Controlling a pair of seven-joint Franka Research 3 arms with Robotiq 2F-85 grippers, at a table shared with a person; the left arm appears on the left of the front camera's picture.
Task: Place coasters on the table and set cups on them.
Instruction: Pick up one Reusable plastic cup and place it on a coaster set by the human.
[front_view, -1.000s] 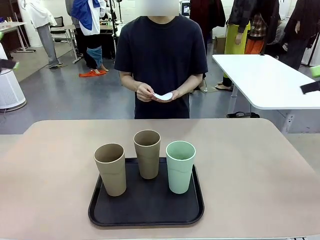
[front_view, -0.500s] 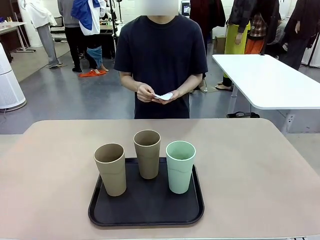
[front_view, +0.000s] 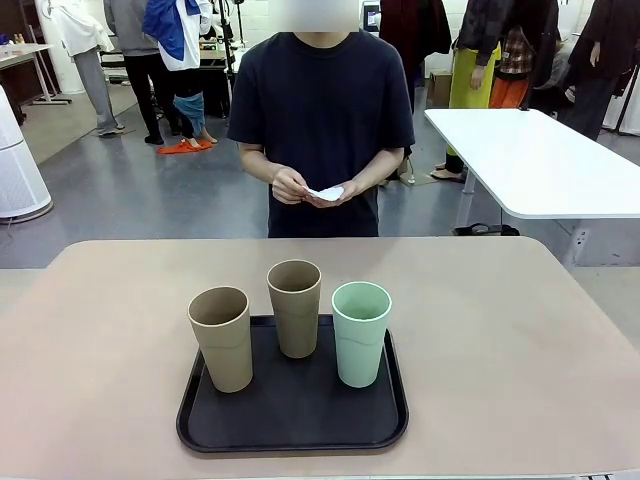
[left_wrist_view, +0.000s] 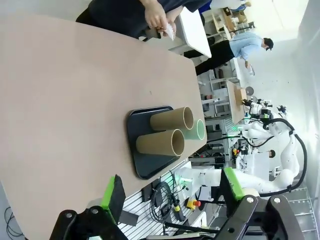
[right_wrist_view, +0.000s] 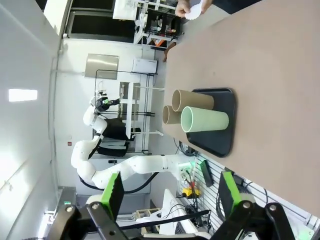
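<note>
With my left claw (left_wrist_view: 172, 187) and right claw (right_wrist_view: 170, 190) both spread and empty, the cups (front_view: 296, 308) stand on the tray (front_view: 290, 425) at lower centre and the coasters (front_view: 326, 192) sit in the person's hands (front_view: 290, 185) at upper centre, so coasters must reach the tabletop (front_view: 500, 330) first, I judge.

Left end effector (left_wrist_view: 172, 188), right end effector (right_wrist_view: 170, 190): jaws spread wide, empty.

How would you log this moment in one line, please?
coasters: in person's hands | cups: upright on black tray | left gripper: open, empty | right gripper: open, empty
</note>
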